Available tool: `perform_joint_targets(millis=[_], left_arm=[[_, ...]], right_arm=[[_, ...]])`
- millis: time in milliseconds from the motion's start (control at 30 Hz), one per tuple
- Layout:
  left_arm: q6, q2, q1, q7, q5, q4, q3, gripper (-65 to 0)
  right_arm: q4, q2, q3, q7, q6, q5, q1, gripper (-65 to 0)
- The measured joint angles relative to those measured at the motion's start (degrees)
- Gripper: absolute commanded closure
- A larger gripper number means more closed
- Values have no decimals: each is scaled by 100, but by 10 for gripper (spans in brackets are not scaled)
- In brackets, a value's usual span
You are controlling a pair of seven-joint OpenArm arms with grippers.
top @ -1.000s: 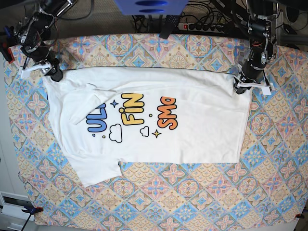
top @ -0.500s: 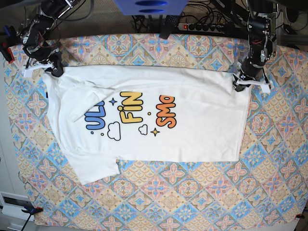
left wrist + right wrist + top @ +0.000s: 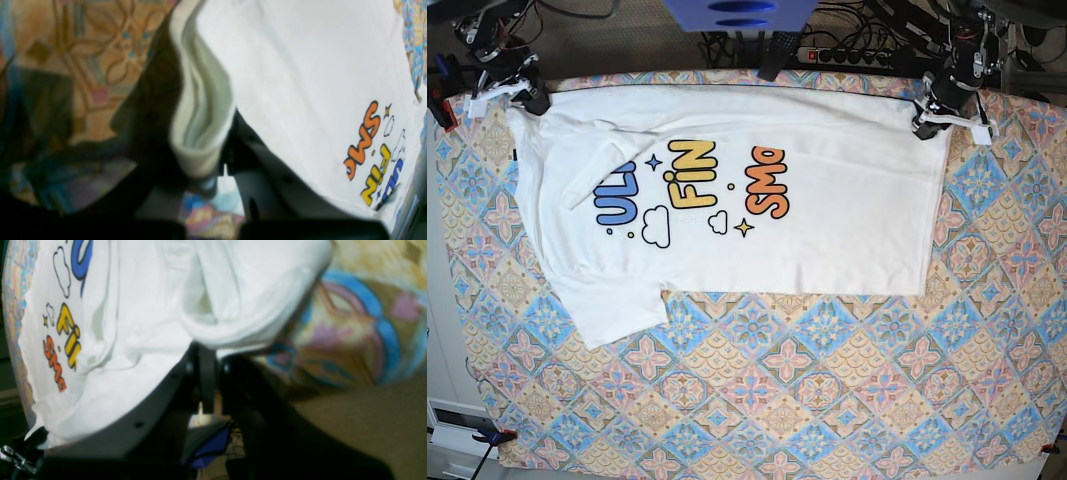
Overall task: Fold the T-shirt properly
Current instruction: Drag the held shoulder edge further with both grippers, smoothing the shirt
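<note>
The white T-shirt (image 3: 827, 200) lies print-up across the far half of the table, folded lengthwise, with "ULT", "FIN" and "SMO" showing and one sleeve (image 3: 612, 310) sticking out toward the front left. My right gripper (image 3: 530, 99) is shut on the shirt's far left corner; in the right wrist view the cloth (image 3: 150, 306) bunches between the jaws of the right gripper (image 3: 205, 350). My left gripper (image 3: 925, 122) is shut on the far right hem corner, and in the left wrist view a fold of the cloth (image 3: 200, 110) hangs in the left gripper (image 3: 203, 166).
A patterned tablecloth (image 3: 777, 400) covers the table. A power strip (image 3: 847, 55) and cables run behind the far edge, beside a blue object (image 3: 737, 15). A clamp (image 3: 489, 436) sits at the front left corner.
Both grippers have moved toward the table's far edge, dragging the shirt with them. The right gripper has closed on the shirt's left corner.
</note>
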Motion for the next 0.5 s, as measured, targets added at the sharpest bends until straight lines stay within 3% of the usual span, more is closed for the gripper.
perform_joint_targets(millis=[333,500], left_arm=[[109,7,461,74,61,396,2,-3],[111,2,455,114,66,400,0,-9]], right_arm=[[79,-2,-7,46,20,37,-240,-2],[575,-22,-9,-129,-46,-254,-417,-23]])
